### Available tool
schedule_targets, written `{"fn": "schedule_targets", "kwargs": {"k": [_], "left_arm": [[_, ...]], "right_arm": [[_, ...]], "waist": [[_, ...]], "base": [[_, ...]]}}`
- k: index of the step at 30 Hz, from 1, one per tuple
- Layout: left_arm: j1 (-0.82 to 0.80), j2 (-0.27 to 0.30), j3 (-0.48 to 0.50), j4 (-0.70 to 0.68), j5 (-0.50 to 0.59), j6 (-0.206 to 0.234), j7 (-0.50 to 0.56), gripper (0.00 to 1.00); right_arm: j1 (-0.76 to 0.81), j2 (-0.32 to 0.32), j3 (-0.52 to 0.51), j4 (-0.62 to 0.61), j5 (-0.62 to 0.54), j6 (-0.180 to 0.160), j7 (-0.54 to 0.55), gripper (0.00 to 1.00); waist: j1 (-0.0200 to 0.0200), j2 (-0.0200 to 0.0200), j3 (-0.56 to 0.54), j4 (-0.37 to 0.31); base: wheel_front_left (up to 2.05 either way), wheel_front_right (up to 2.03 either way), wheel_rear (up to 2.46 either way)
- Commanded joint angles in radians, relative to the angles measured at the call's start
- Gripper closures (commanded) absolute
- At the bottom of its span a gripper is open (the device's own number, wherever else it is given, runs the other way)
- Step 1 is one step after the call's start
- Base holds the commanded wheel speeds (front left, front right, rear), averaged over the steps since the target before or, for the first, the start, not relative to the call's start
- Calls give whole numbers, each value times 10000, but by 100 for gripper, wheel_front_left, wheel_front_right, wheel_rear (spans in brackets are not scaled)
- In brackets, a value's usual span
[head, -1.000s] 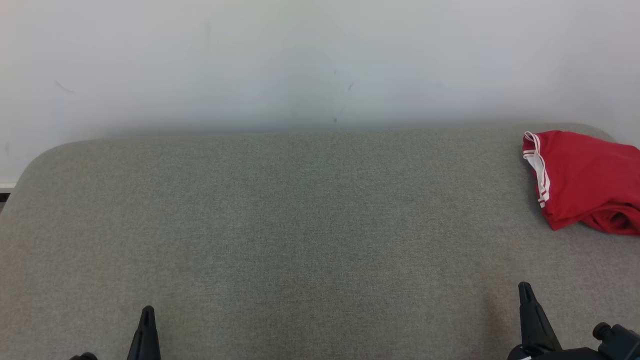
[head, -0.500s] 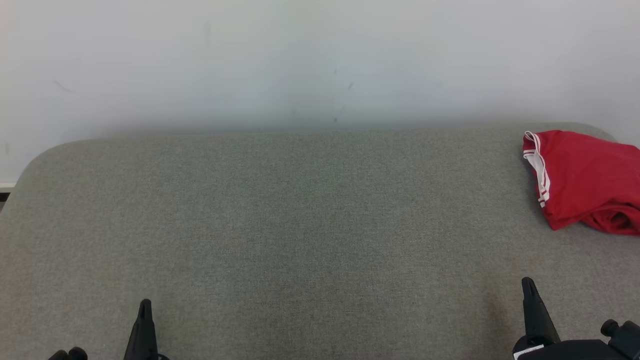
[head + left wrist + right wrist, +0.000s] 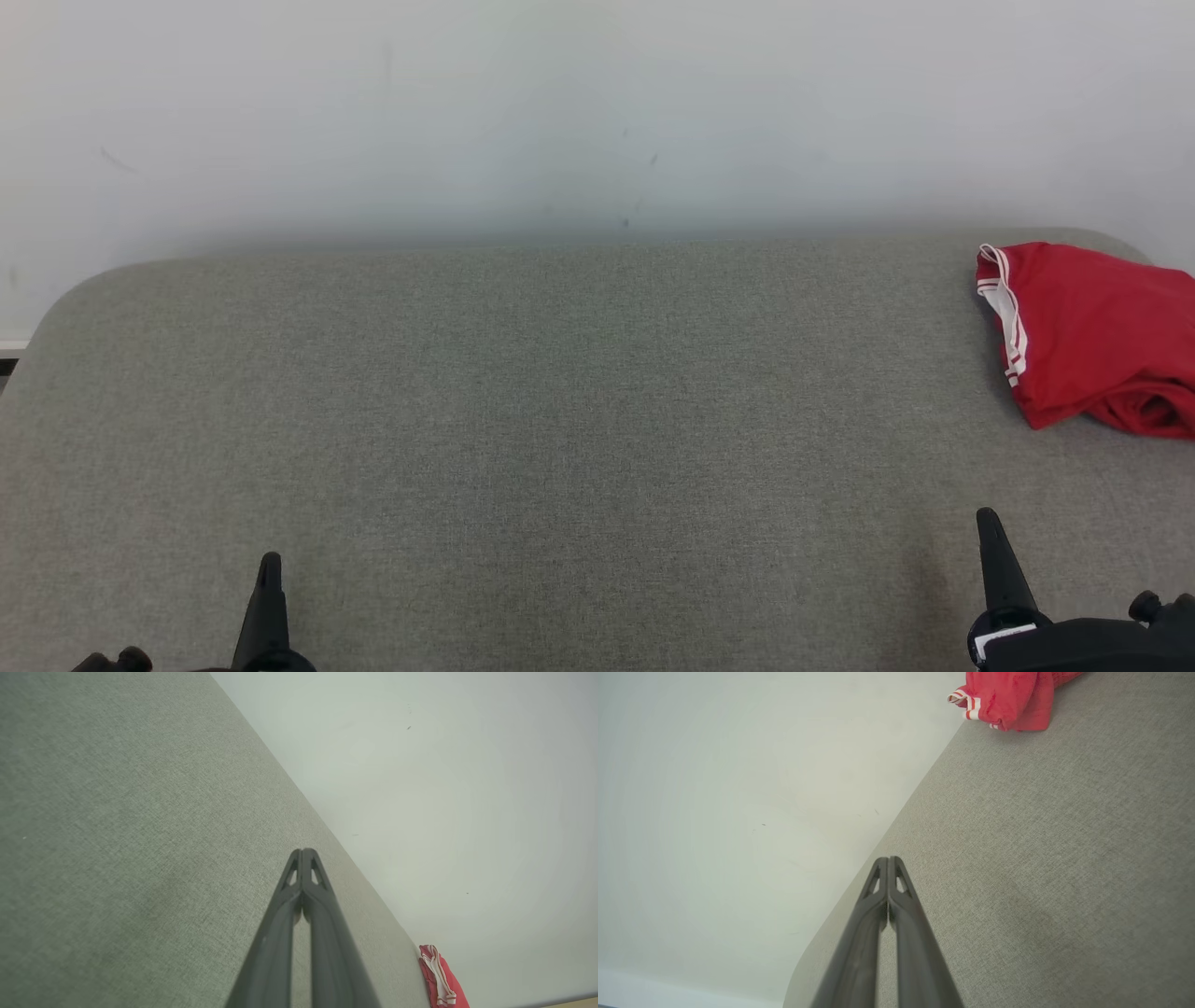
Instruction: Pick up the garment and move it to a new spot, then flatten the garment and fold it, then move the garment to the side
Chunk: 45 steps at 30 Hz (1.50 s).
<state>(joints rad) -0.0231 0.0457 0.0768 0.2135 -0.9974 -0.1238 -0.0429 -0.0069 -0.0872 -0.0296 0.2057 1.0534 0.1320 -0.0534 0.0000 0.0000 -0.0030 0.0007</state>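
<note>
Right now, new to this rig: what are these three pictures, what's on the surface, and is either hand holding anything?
The wide picture is from the robot's head, looking down on a grey padded surface by a white wall. The dark spikes at its bottom are the left hand and right hand, both shut, holding nothing. The other two pictures look along each hand's fingers from its wrist. A red garment with white stripes lies at the far right, apart from both hands.

Colours: red fabric garment (image 3: 1092, 336), grey woven-fabric table (image 3: 560, 420), off-white flat wall (image 3: 560, 112).
Garment trim striped white and red; table weave finely heathered; left claw (image 3: 271, 560) and right claw (image 3: 984, 515) black.
</note>
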Motion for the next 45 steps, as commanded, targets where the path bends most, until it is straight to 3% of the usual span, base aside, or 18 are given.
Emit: {"fn": "schedule_targets", "kwargs": {"k": [1, 45], "left_arm": [[-209, 45, 57, -59, -313, -52, 58, 100], [-688, 61, 293, 212, -4434, -94, 1140, 100]], "right_arm": [[-244, 0, -59, -85, 269, -11, 50, 100], [-785, 183, -507, 240, 4122, -18, 1119, 100]], "waist": [[0, 0, 1, 0], [0, 0, 39, -5]], "base": [[0, 0, 0], [0, 0, 0]]}}
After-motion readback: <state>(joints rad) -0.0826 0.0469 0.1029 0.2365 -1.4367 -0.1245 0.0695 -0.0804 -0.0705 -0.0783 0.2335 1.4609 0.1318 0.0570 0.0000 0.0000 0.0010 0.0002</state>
